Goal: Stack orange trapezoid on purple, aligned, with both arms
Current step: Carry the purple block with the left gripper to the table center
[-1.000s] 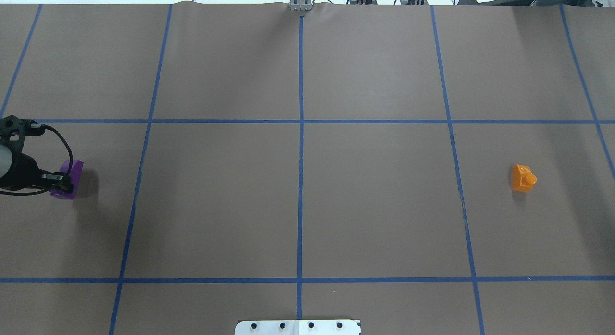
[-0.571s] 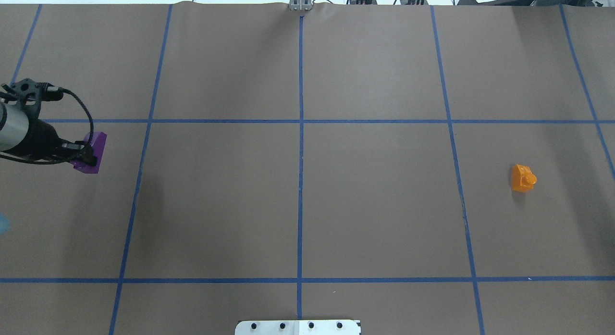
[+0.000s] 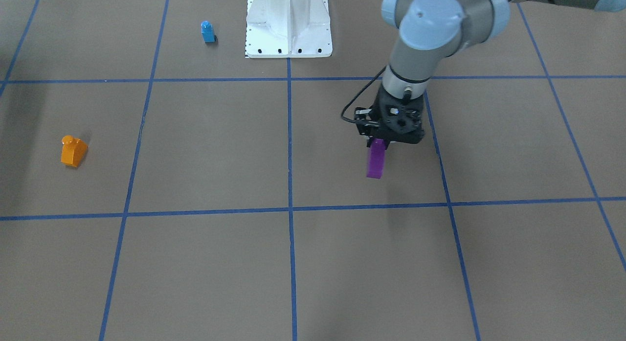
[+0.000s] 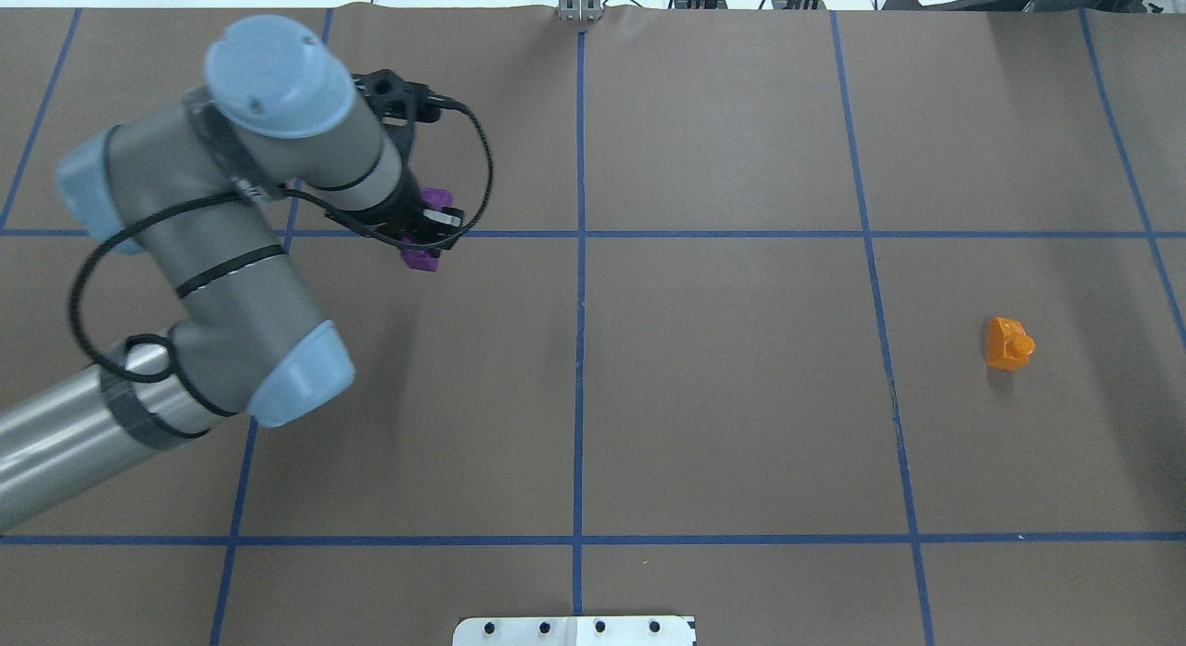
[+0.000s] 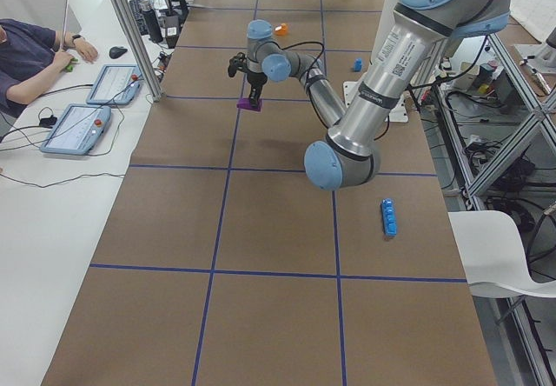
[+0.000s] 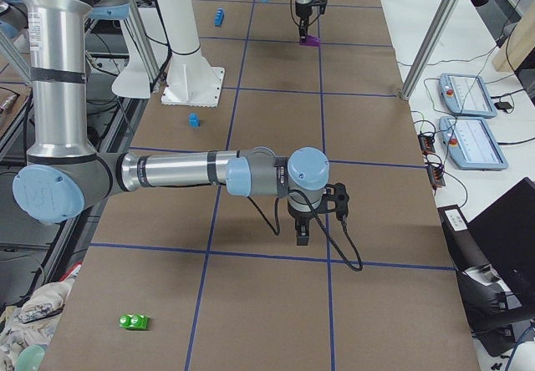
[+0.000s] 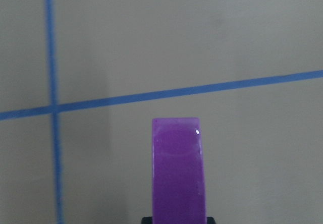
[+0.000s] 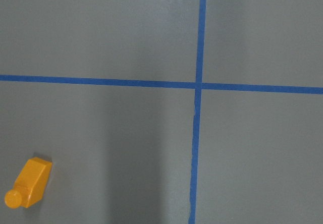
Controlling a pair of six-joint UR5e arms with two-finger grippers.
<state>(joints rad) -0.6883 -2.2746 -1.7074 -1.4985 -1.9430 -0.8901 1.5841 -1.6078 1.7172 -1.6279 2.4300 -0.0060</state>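
My left arm [image 4: 232,257] bent at the elbow, its hand [image 3: 378,144] pointing straight down, clamped on the purple brick [image 3: 376,163] above the worktop [image 4: 723,414], orange brick [image 4: 1008,343] resting well apart on my right side, right hand [image 6: 303,236] pointing down, whether it is wide or narrow I cannot tell

The table [image 4: 741,118] carries a matte brown covering, divided into large rectangles by blue tape lines [image 4: 580,349]. A white side desk [image 5: 52,195] runs along the long edge opposite the base. Aluminium frame posts [image 5: 130,29] stand at the table edge next to this desk. Two flat control panels [image 5: 82,129] with red buttons lie on the desk, near a black mouse [image 5: 117,52] and loose cables. A white chair [image 5: 499,256] stands on the base side. Lighting is even; shadows on the covering are soft
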